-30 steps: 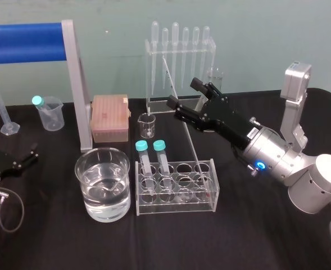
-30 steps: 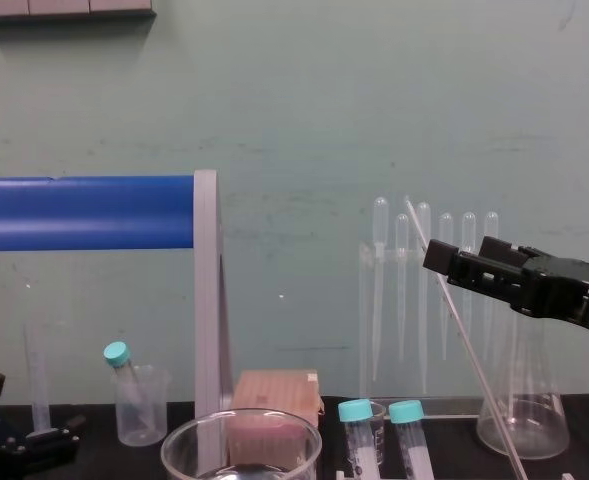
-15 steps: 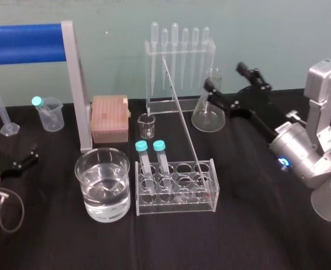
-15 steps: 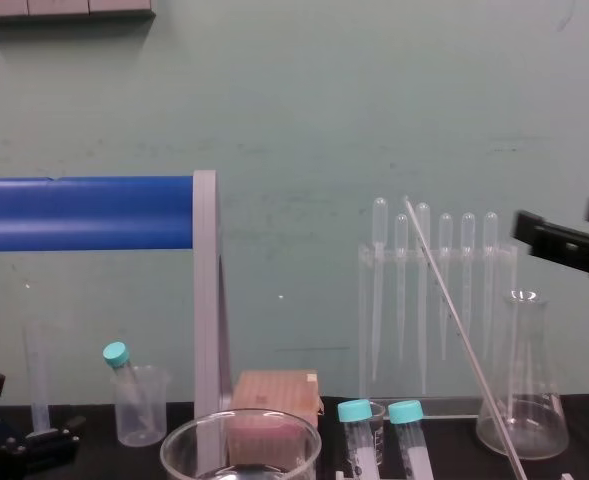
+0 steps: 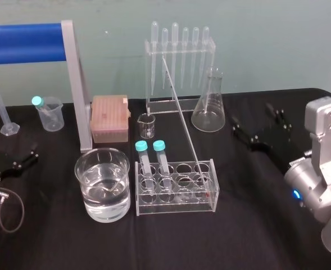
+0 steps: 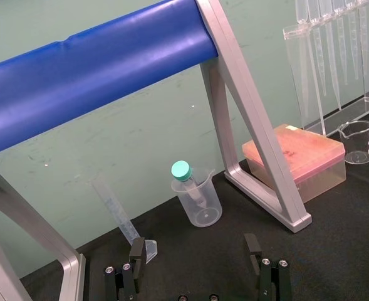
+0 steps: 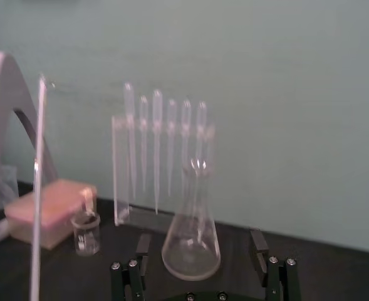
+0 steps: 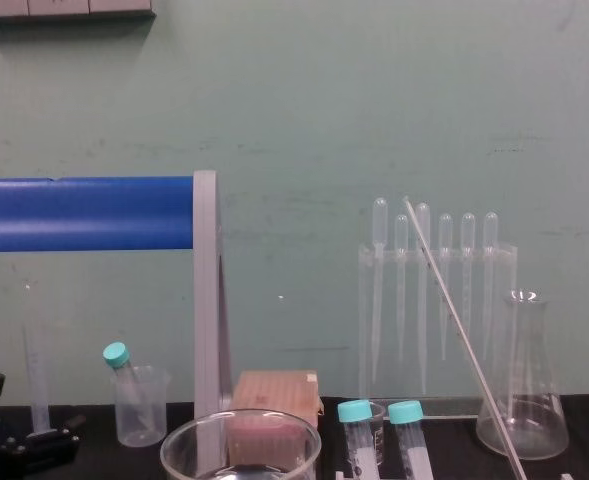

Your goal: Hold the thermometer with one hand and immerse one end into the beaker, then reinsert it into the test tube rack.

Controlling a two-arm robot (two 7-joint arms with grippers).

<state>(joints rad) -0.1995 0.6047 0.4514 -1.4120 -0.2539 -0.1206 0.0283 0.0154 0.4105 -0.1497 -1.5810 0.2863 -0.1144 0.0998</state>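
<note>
Leaning in clear acrylic rack (image 5: 176, 206), long thin glass thermometer (image 5: 183, 115) is unheld; black right gripper (image 5: 252, 118), off to the rack's right, and parked left gripper (image 6: 195, 251) are spread empty; mid-rod pinch is needed if undipped

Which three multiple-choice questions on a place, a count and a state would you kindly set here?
1. Where does the thermometer stand? A in the beaker; B in the test tube rack; C in the flask.
2. How many teal-capped tubes sit in the rack? A two; B four; C none.
3. How are the right gripper's jaws? A shut on the thermometer; B open; C shut on a pipette.
Key: B, its foot is in a hole; A, two caps show; B, they stand apart, empty. The left gripper lies open at left.
</note>
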